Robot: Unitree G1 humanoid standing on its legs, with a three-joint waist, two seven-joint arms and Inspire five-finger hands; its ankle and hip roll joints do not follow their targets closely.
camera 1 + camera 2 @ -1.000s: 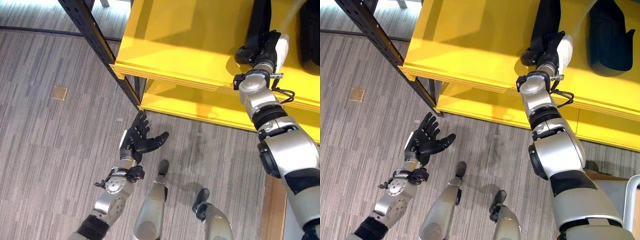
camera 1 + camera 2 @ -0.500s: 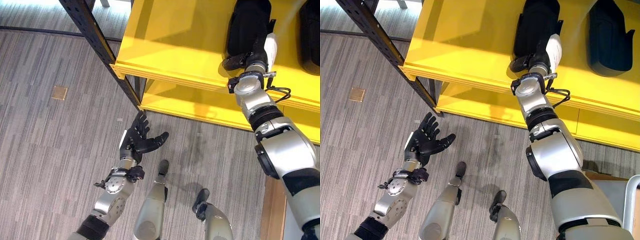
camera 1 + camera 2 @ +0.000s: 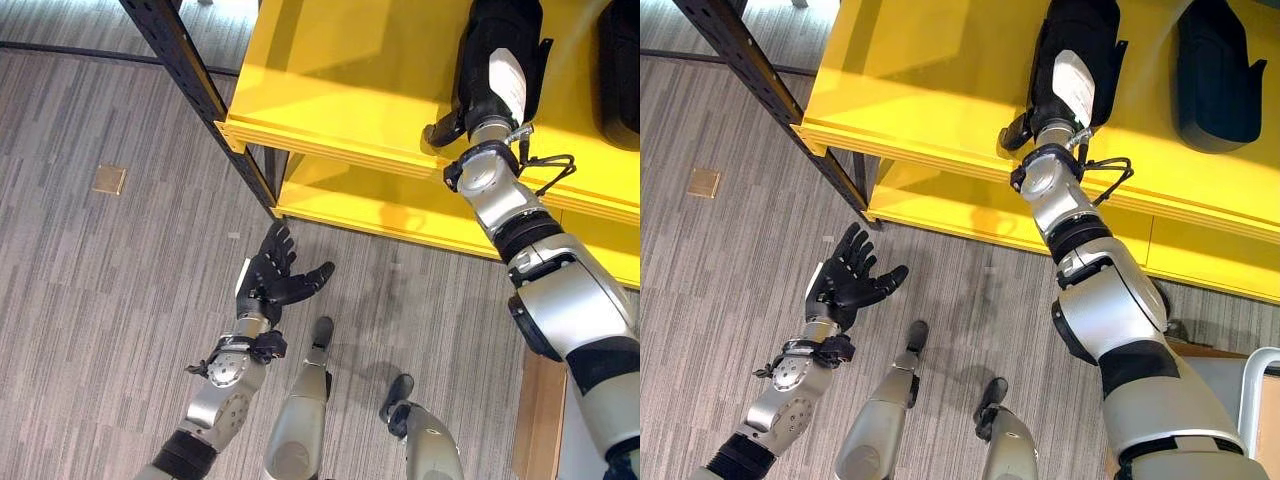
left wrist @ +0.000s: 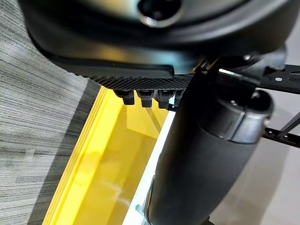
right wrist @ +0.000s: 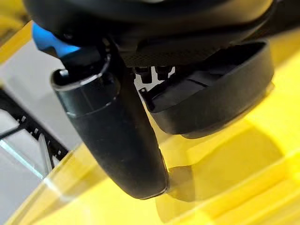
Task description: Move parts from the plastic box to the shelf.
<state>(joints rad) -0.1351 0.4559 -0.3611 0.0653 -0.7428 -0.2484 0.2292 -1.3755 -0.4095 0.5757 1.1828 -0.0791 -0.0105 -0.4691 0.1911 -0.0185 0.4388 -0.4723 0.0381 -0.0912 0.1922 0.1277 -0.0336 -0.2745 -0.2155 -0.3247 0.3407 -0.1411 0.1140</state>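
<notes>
Black part (image 3: 1072, 40) on yellow shelf (image 3: 930, 80) behind front edge, right hand (image 3: 1068, 92) open by it; left hand (image 3: 845, 285) released above floor (image 3: 720, 260).

Right hand (image 3: 1065, 95) raised, arm extended; left hand (image 3: 845, 285) low, palm inward, fingers spread.

Both arms are silver-grey metal shells broken by black bands at the joints, the right one swelling into a broad rounded shoulder casing at about four o'clock. The dark right hand (image 3: 1064, 95) carries a white rectangular cover (glossy, slightly curved), with a thin black wire looping beside its wrist. The dark left hand (image 3: 272, 283) is mostly matt black, its wrist ringed by a black collar with small fittings.
</notes>
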